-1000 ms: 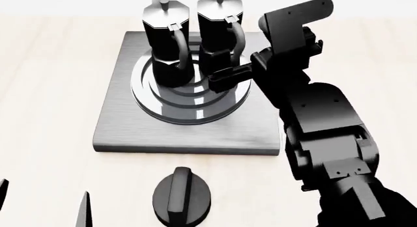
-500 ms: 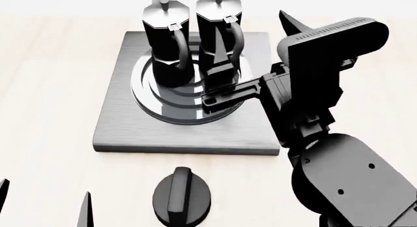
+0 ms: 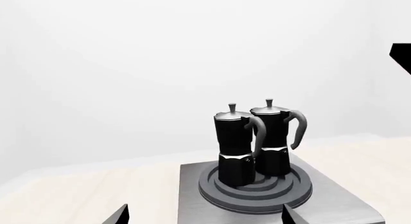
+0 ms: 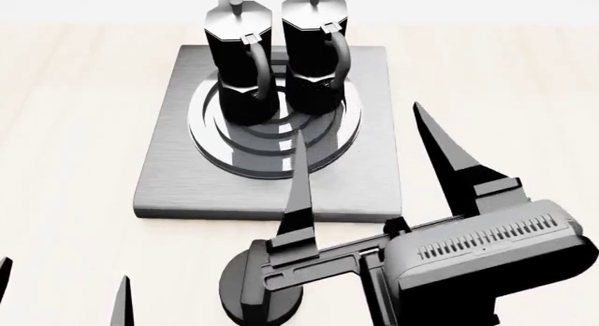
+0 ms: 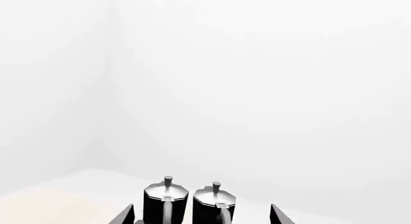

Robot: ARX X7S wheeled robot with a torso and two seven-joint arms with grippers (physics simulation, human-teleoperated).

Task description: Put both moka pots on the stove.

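Note:
Two black moka pots with silver lids stand upright side by side on the ring burner of the grey stove (image 4: 178, 179). In the head view the left pot (image 4: 238, 59) and the right pot (image 4: 316, 56) have their handles toward me. My right gripper (image 4: 360, 140) is open and empty, pulled back over the stove's near right part, apart from both pots. Only the tips of my left gripper (image 4: 61, 287) show at the lower left, spread open and empty. Both wrist views show the pots (image 3: 236, 147) (image 5: 165, 202) from a distance.
A low round black knob (image 4: 252, 287) lies on the pale wooden table (image 4: 66, 130) just in front of the stove, partly under my right gripper's body. The table ends at a white backdrop behind the pots.
My right gripper has drawn back from the right pot's handle toward me and tilted upward, open. Both pots stay put on the burner. The left gripper has not moved.

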